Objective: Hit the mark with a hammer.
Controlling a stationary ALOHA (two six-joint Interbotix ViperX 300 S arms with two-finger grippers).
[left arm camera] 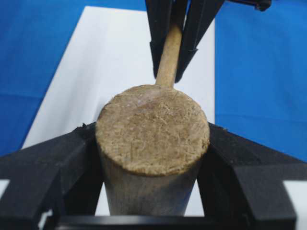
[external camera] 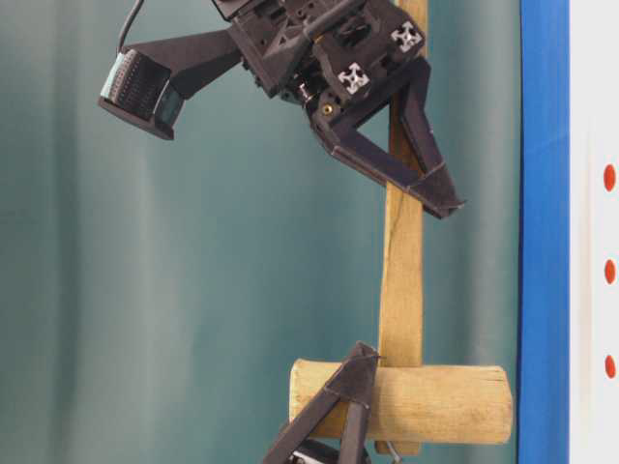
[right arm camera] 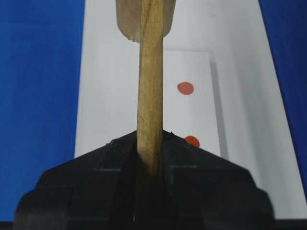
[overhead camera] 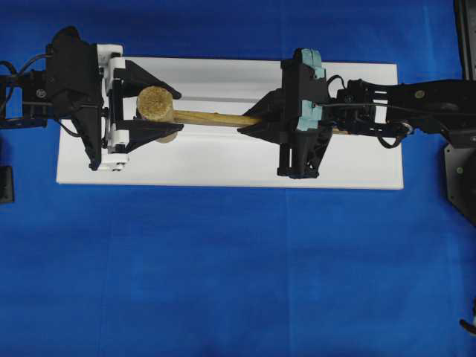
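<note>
Left end effector (overhead camera: 145,114) clamps hammer (overhead camera: 155,105) head; right end effector (overhead camera: 256,123) clamps handle.

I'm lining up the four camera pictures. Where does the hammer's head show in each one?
Overhead: the hammer's head sits left of centre, between the left gripper fingers, over the white board.
Table-level: bottom centre, lying sideways.
Left wrist: fills the centre, end face toward the camera.
Right wrist: top centre, cut off by the edge.
Shared landmark: the wooden handle, running to the right gripper.
</note>
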